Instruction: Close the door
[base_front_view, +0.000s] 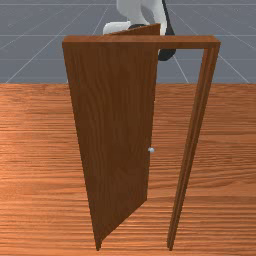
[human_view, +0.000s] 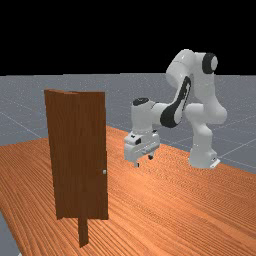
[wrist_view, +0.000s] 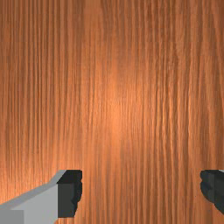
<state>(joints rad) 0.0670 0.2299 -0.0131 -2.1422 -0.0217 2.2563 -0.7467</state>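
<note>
The door stands open, swung from its frame toward the arm. The gripper is empty, fingers spread, above the table and apart from the door. Contact, the full closing swing and seating in the frame are judged outstanding.

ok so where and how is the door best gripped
I'd take the door by its free edge, near the small knob. The hand should probably come level from the side of the arm, fingers astride the edge: the panel stands upright and ajar, that edge toward the arm, and looks thin enough to pinch.
</note>
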